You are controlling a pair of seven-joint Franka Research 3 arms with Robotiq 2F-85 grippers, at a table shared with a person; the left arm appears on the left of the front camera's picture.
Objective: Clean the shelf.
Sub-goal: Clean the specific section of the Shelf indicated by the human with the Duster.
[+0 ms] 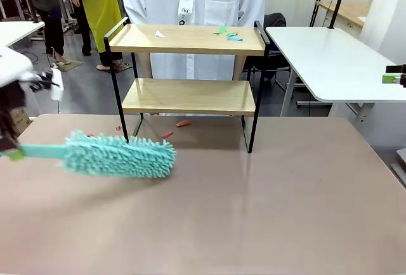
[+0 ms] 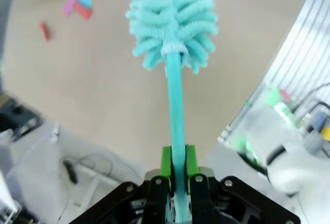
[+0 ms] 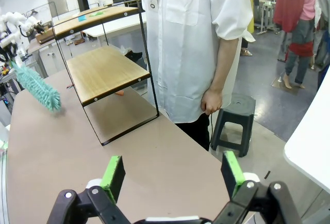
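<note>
A left claw (image 2: 178, 163) is clenched on the thin turquoise handle of a fluffy turquoise duster (image 1: 120, 156), its green pads pressing the handle from both sides. The duster's shaggy head extends straight out from this claw, low over a tan bench (image 1: 266, 211); whether it touches the surface cannot be told. Just past the far end of the duster head from the left claw stands the shelf (image 1: 190, 97), a small two-tier rack with two light wood boards in a thin black metal frame, set toward the far side of the bench. On its top board, well beyond the left claw, lie a white paper scrap (image 1: 159, 33) and a few green and blue scraps (image 1: 228, 33). Small red bits (image 1: 183, 123) lie on the bench under the lower board, and the left wrist view shows pink, red and blue bits (image 2: 77, 6) on the bench beside the duster head. The right claw (image 3: 172, 175) is released, its two green pads spread wide with nothing between them. It hovers above the bench, with the shelf well ahead of it and off to one side. A person in a white coat (image 3: 191, 38) stands behind the shelf at the far edge of the bench, one hand (image 3: 211, 102) hanging at their side, with a dark stool (image 3: 234, 121) on the floor next to them.
</note>
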